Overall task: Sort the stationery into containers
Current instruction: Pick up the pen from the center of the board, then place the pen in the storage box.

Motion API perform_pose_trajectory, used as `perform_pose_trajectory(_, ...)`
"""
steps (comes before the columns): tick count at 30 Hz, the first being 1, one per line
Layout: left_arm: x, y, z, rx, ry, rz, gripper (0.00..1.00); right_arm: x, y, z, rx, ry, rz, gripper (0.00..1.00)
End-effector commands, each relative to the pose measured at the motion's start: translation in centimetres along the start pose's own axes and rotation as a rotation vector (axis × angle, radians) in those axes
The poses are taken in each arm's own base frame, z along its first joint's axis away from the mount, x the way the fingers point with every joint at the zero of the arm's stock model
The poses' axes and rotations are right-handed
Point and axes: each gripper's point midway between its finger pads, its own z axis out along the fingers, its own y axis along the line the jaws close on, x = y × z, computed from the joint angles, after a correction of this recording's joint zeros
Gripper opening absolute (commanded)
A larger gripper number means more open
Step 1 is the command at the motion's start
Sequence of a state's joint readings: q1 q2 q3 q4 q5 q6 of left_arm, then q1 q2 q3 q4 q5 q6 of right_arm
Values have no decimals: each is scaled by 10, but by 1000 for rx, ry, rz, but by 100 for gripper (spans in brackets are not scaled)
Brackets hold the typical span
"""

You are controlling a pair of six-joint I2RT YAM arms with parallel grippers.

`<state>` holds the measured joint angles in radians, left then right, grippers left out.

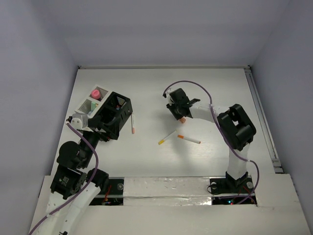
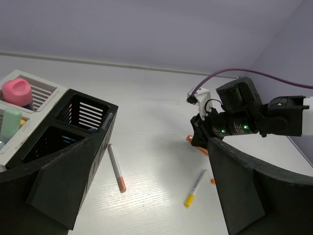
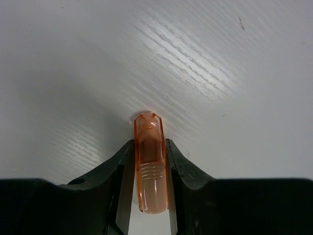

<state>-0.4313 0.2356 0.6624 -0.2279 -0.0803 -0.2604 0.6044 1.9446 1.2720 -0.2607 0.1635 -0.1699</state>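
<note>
Overhead view of a white table (image 1: 220, 88) with two robot arms. The right gripper (image 1: 181, 112) is mid-table, narrowed onto a short orange marker (image 3: 149, 166). It pinches the marker across the barrel by its ribbed band, and the faceted end pokes out past the fingers (image 3: 182, 164) toward the table.

The marker looks like light, rigid, smooth translucent plastic. It should carry easily but could slip or swivel in a loose pinch. A hold square across the mid-body, as here, seems soundest.

At far left stands a black box (image 1: 117, 110). Right against it is a white box (image 1: 84, 105) holding a pink marker (image 1: 96, 92) and a green marker (image 2: 10, 122). The left gripper (image 2: 156, 210) hovers by the black box, spread wide and empty.

Three thin white pens lie loose. A salmon-tipped pen (image 1: 133, 123) lies just beside the black box. A yellow-tipped pen (image 1: 167, 137) and an orange-tipped pen (image 1: 189, 139) lie near the right gripper. The pens are slim and lie flat, so they likely need a pinch across mid-shaft.
</note>
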Motion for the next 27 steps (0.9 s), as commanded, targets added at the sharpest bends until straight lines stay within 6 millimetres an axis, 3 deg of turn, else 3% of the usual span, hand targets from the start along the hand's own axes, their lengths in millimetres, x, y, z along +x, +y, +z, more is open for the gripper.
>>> perform_pose_trajectory(1, -14, -5, 0, 20, -50, -3, 99, -15, -15, -4, 66, -59, 37, 16)
perform_pose_trajectory(5, -13, -5, 1, 20, -48, -3, 99, -66, -24, -35, 75, -231, 123, 16)
perform_pose_trajectory(8, -14, -5, 2, 19, -47, -3, 99, -118, -10, -69, -37, -421, 209, 16)
perform_pose_trajectory(9, -12, -5, 2, 16, -43, -2, 99, -133, 5, -81, -106, -471, 258, 16)
perform_pose_trajectory(10, -12, -5, 3, 16, -42, -4, 99, -163, 13, -101, -147, -591, 277, 17)
perform_pose_trajectory(11, -12, -5, 3, 15, -40, -3, 99, -175, 14, -110, -174, -646, 298, 17)
perform_pose_trajectory(12, -11, -4, 3, 13, -39, -2, 99, -188, 34, -121, -280, -692, 326, 17)
perform_pose_trajectory(13, -11, -4, 3, 13, -38, -3, 99, -211, 42, -138, -339, -786, 342, 17)
perform_pose_trajectory(15, -11, -4, 4, 12, -36, -1, 99, -227, 65, -145, -477, -824, 382, 18)
perform_pose_trajectory(16, -11, -4, 4, 13, -36, -3, 99, -251, 66, -162, -527, -895, 388, 18)
perform_pose_trajectory(17, -10, -4, 4, 12, -35, -3, 99, -255, 82, -148, -577, -873, 393, 18)
perform_pose_trajectory(19, -11, -2, 4, 2, -37, -2, 99, -272, 101, -155, -695, -882, 422, 18)
perform_pose_trajectory(20, -11, -2, 4, 0, -36, -1, 99, -292, 108, -172, -743, -938, 414, 18)
perform_pose_trajectory(21, -10, -2, 5, -1, -35, -1, 99, -294, 121, -159, -785, -912, 429, 19)
perform_pose_trajectory(23, -10, -2, 5, -1, -33, -1, 99, -316, 126, -168, -815, -960, 425, 19)
perform_pose_trajectory(24, -11, -1, 5, -4, -34, -1, 99, -316, 138, -158, -830, -946, 423, 20)
perform_pose_trajectory(25, -9, -1, 5, -4, -31, 1, 99, -321, 144, -160, -845, -960, 417, 20)
perform_pose_trajectory(27, -10, -1, 5, -3, -34, 0, 99, -332, 144, -164, -864, -995, 424, 21)
